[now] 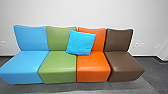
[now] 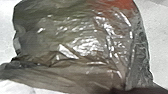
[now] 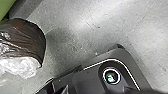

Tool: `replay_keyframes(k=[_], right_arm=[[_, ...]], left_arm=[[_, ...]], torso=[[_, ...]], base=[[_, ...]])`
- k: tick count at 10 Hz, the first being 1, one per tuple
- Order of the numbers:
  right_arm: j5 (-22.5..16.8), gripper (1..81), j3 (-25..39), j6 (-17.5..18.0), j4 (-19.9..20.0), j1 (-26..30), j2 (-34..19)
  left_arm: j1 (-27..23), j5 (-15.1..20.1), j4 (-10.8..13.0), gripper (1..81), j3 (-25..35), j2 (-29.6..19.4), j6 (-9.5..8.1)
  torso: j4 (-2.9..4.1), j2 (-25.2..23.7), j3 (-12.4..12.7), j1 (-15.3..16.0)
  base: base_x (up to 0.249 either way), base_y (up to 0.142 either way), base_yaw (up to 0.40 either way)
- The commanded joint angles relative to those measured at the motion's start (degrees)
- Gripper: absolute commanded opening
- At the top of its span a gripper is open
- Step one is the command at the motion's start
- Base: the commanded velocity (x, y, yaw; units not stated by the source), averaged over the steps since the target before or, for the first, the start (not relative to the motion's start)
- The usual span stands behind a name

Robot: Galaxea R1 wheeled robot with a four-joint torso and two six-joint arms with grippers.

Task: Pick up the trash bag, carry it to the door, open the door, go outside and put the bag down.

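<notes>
Likely carrying bag [image 2: 82,32] | cannot tell state of either tool | likely needs steering clear of sofa [image 1: 92,66], toward door

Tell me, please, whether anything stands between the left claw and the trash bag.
Nothing visible does: in the left wrist view the bag shows large and close, with nothing across its middle. Whether the left claw holds it, I cannot tell.
</notes>
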Motion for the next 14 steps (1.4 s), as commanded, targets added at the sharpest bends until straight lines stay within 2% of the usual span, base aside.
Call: replay_keyframes(k=[1, 3, 4, 7, 10, 11, 14], right_arm=[[-2.55, 81.1, -0.37, -0.41, -2.86, -1.02, 0.73], [-2.37, 81.1, -5.02, -0.41, -5.15, -4.37, 4.86], [-1.50, 81.1, -7.23, -0.41, -5.77, -5.95, 6.44], [-0.88, 81.1, -9.78, -0.41, -7.17, -8.41, 9.08], [-0.88, 81.1, -16.98, -0.41, -9.11, -9.91, 14.88], [-0.88, 81.1, -19.18, -0.41, -9.64, -10.35, 16.64], [-0.36, 81.1, -22.87, -0.41, -10.61, -11.40, 19.81]], left_arm=[[3.88, -1.26, -0.47, 1.0, 6.41, -6.17, 0.44], [8.28, -3.09, -0.20, 1.0, 6.77, -6.61, 0.44], [10.47, -4.51, -0.03, 1.0, 6.77, -5.83, 0.53], [14.52, -4.68, 2.87, 1.0, 6.24, -1.96, 0.96], [17.51, -5.74, 3.39, 1.0, 2.47, 1.83, 1.05], [18.04, -6.27, 4.28, 1.0, 0.62, 3.40, 1.05], [18.40, -6.27, 4.54, 1.0, -2.99, 6.40, 1.05]], torso=[[0.02, 5.51, 0.00, -3.54], [0.00, 9.91, 0.00, -6.38], [0.00, 12.03, 2.18, -7.74], [0.00, 18.40, 5.89, -11.87], [0.00, 24.81, 9.87, -16.09], [-0.02, 26.91, 11.14, -17.48], [-0.02, 33.40, 15.07, -21.75]], base=[[0.000, 0.000, 0.000], [0.000, 0.000, 0.000], [0.000, 0.000, 0.000], [0.000, 0.000, 0.000], [0.000, 0.000, 0.000], [0.000, 0.000, 0.000], [0.000, 0.000, 0.000]])
